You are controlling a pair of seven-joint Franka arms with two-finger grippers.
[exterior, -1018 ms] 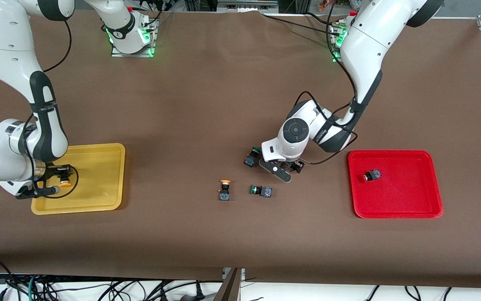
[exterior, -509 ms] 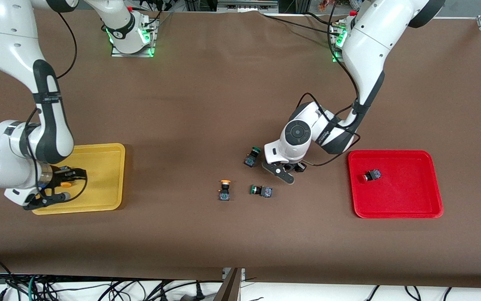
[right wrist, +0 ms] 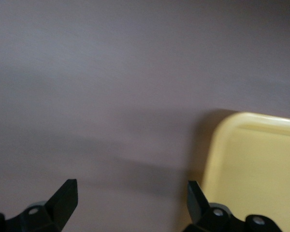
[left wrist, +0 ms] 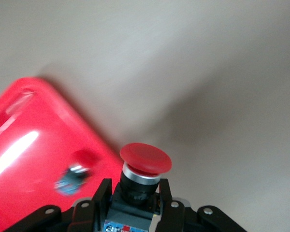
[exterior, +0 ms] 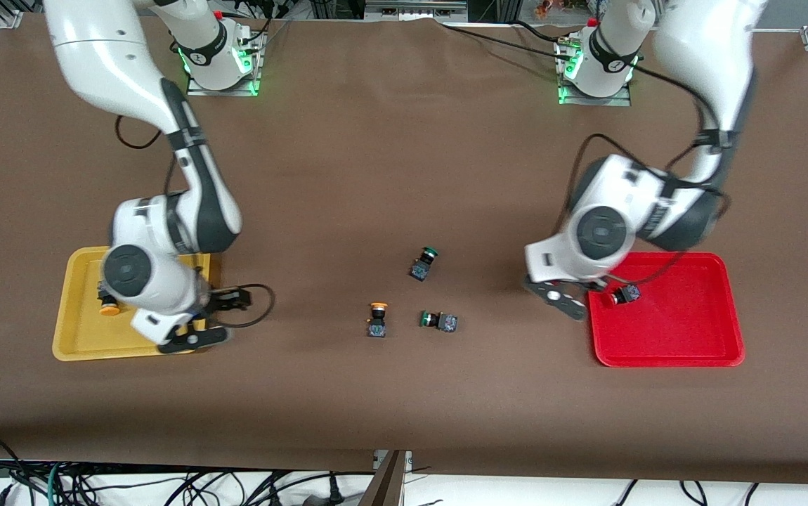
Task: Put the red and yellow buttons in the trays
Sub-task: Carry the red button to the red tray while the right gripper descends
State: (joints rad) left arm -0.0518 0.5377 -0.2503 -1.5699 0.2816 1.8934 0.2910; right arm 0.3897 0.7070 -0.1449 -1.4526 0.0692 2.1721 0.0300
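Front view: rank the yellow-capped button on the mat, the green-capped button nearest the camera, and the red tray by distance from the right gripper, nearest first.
From the right gripper, open at the yellow tray's edge:
1. Yellow-capped button, on the mat mid-table.
2. Green-capped button, beside it, toward the left arm's end.
3. Red tray, at the left arm's end, where the left gripper holds a red button.

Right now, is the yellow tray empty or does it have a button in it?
Not empty. The yellow tray holds one yellow button. The open right gripper is over the tray's edge, holding nothing.
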